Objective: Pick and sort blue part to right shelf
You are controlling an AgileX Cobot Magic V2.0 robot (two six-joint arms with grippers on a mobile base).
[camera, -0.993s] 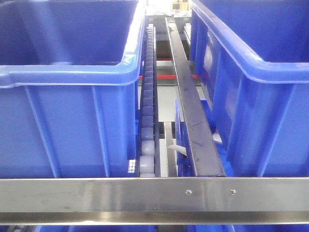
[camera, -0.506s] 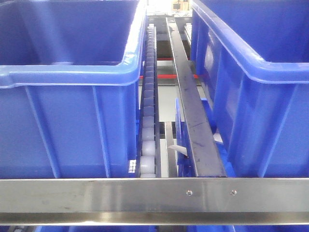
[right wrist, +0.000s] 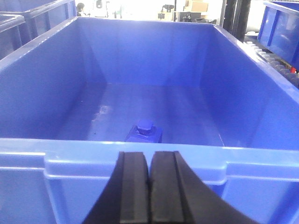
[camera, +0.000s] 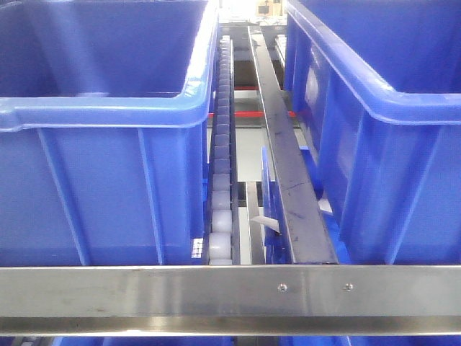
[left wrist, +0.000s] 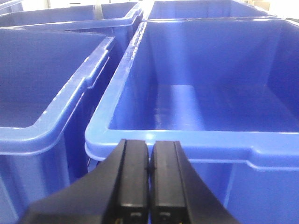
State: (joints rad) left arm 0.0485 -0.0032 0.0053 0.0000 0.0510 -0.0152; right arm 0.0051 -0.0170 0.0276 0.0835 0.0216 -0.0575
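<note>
On the right shelf, the large blue plastic bin on the left (camera: 101, 144), white roller track (camera: 222, 180) and brushed-steel front rail (camera: 144, 288) frame the view. The left pincer (left wrist: 149, 177) hovers with fingers pressed together, empty. The right pincer (right wrist: 149, 186), likewise closed and empty, faces a bin where the small blue part (right wrist: 144, 130) lies, probably released there. The front view looks unchanged from half a second ago.

No readable text, labels, brands or nos. in any view. Blue bins (camera: 108, 180) are plain, no markings; steel front rail (camera: 144, 292) shows only two screws, no stamp. A small white tag (camera: 265, 223) sits btwn the bins near the rail's mid, too small to read. Bg items at top edge are blurred.
</note>
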